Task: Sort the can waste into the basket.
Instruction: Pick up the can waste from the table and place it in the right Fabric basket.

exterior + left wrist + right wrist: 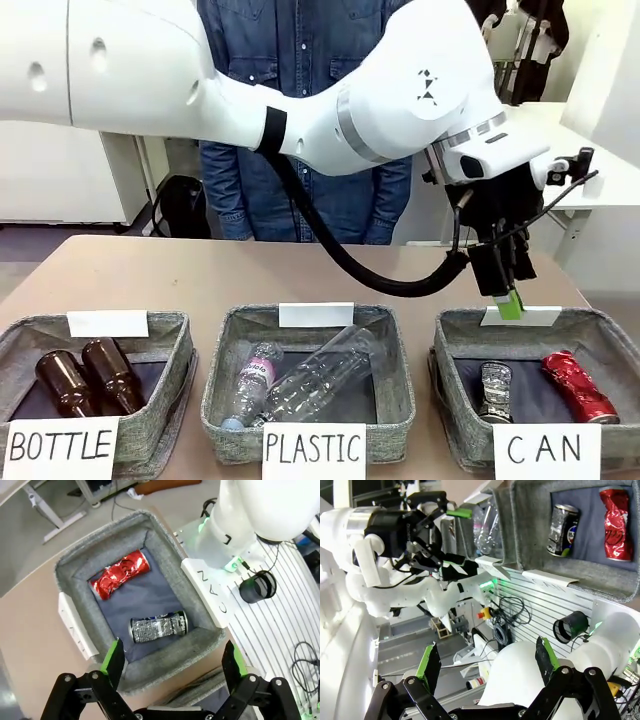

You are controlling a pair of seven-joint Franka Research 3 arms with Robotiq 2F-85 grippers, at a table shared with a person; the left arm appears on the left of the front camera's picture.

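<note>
Two cans lie in the grey CAN basket (452,345) at the right. The dark can with silver ends (494,390) is on its left side and the dented red can (580,386) on its right. My left arm reaches across, and my left gripper (507,292) hangs above the basket's far rim. The left wrist view looks straight down into the basket (165,540) at the dark can (159,626) and red can (120,573). There my left gripper (172,662) is open and holds nothing. My right gripper (486,664) is open and empty, off to the side.
The BOTTLE basket (180,335) at the left holds two brown bottles (90,378). The PLASTIC basket (222,345) in the middle holds clear plastic bottles (310,380). A person in a denim shirt (300,50) stands behind the far table edge.
</note>
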